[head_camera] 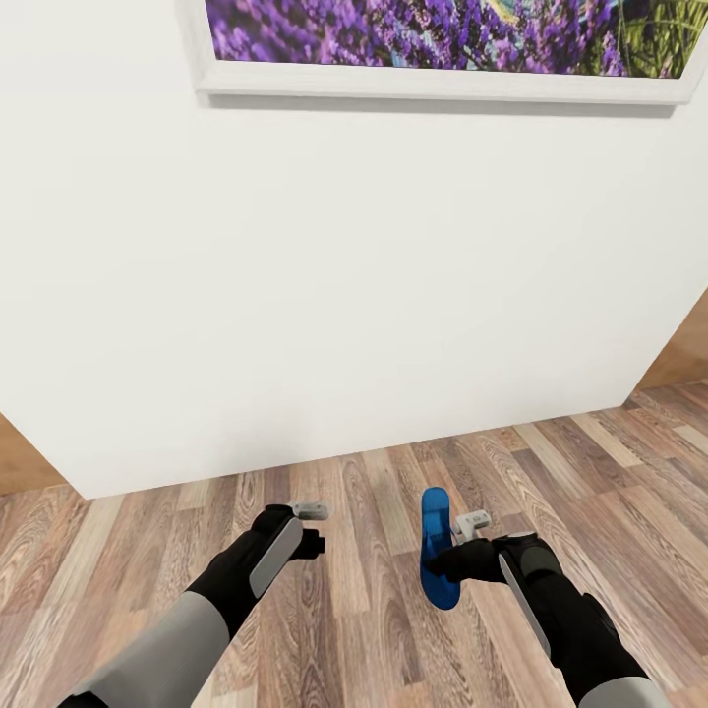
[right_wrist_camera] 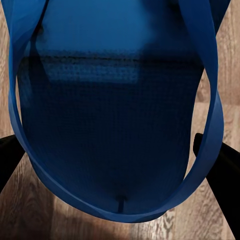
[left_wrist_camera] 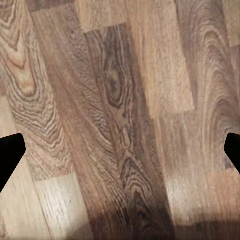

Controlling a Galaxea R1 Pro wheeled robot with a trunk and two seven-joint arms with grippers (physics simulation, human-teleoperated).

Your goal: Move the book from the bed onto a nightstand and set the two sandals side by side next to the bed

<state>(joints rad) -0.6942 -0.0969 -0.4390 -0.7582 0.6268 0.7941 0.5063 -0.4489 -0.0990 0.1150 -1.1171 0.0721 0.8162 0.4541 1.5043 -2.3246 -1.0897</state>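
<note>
Both arms reach forward and down over the wood-plank floor (head_camera: 590, 452), facing a white wall (head_camera: 344, 275) that carries one framed lavender picture (head_camera: 442, 39). The right gripper (head_camera: 460, 551) has its jaws closed on one blue sandal (head_camera: 438, 551), held on edge above the floor; its strap (right_wrist_camera: 212, 100) loops around the jaws. The left gripper (head_camera: 313, 526) hangs over bare floor, jaws spread apart and apparently holding nothing.
</note>
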